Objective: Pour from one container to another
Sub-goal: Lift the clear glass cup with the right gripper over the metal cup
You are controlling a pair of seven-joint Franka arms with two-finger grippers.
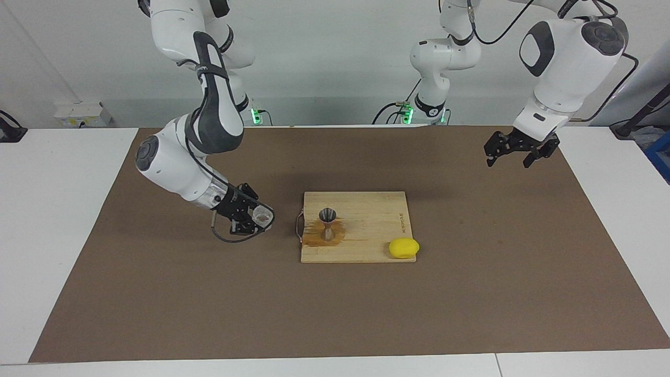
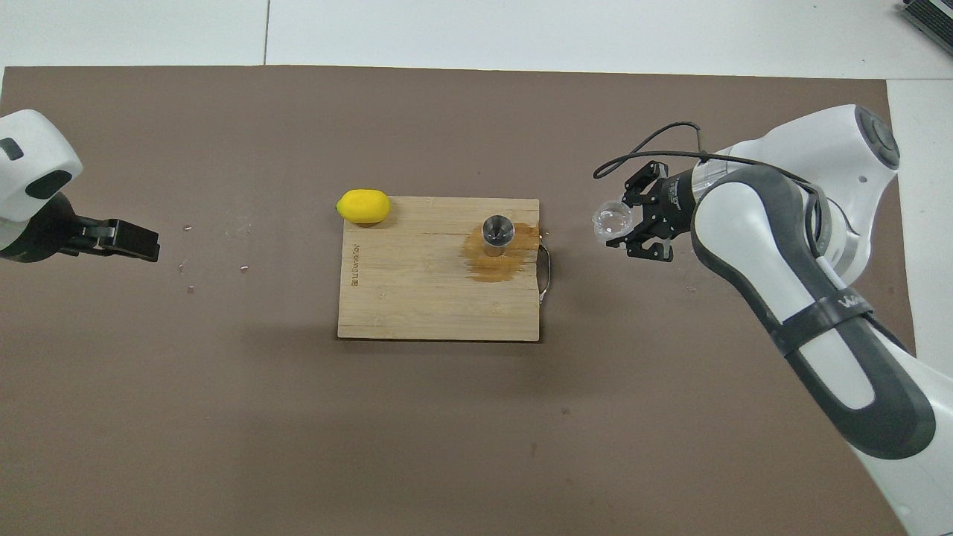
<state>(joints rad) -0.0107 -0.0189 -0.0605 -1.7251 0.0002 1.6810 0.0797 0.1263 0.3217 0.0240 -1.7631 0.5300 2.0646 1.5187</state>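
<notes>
**Operator:** Two arms are up, but only one is working. My right gripper (image 1: pixel 260 218) is pinching the glass (image 1: pixel 262 215) and holds it tipped, up in the air over the brown mat (image 1: pixel 157 293), just beside the handle end of the cutting board (image 1: pixel 366 230).

**Observer:** And the jigger?

**Operator:** It (image 1: pixel 328 222) stands upright on the board, toward the right arm's end, in a brown wet stain (image 1: pixel 319 240). So liquid has reached the wood. I can't tell how much is inside the jigger, or whether anything is in the glass.

**Observer:** Is the pour finished, then?

**Operator:** I'd judge not settled. From overhead the glass (image 2: pixel 612 221) is clear of the jigger (image 2: pixel 496 230), not over it. If liquid remains, I need to bring the glass over the jigger's mouth and tip it there.

**Observer:** Left arm?

**Operator:** Waiting. My left gripper (image 1: pixel 514 151) hangs with its fingers spread over the mat at the left arm's end, well apart from the board. A lemon (image 1: pixel 403 247) sits at the board's corner, untouched.
</notes>
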